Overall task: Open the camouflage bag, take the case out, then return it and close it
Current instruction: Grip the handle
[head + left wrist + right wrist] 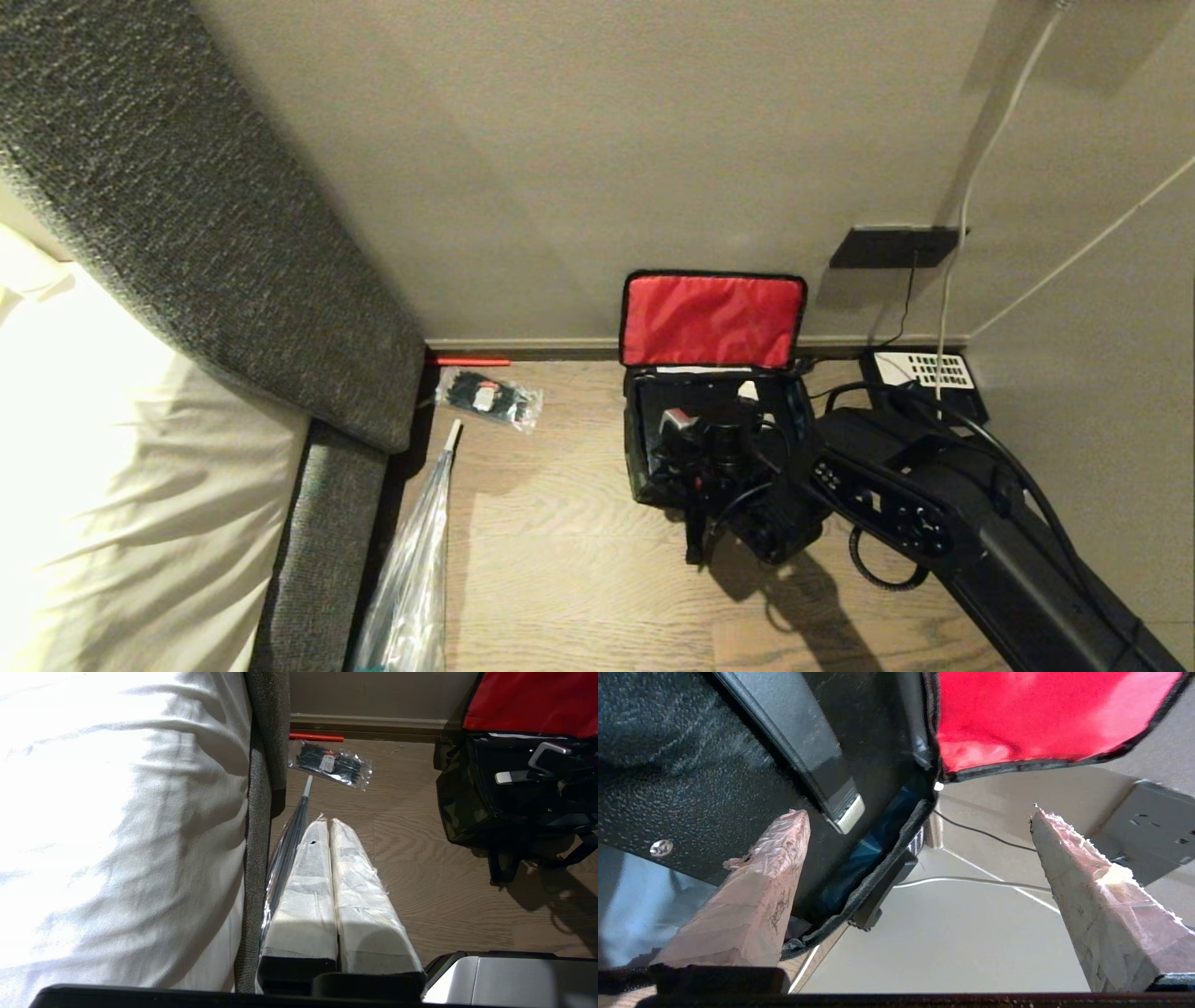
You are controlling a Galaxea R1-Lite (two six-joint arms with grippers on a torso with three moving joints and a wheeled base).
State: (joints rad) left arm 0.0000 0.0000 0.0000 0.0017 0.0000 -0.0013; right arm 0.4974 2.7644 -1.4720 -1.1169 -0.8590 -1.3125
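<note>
Now right gripper (920, 812) jaws wide apart, empty, over open camo bag (644, 448).

— On the wooden floor (579, 560), centre frame? 
— Open camouflage bag (644, 448) against the wall; clear packet (488, 398) upper left of it; plastic-wrapped umbrella (411, 579) lower left; telephone (924, 373) right.

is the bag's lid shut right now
No, the bag's lid stands open against the wall, red lining facing out.
</note>
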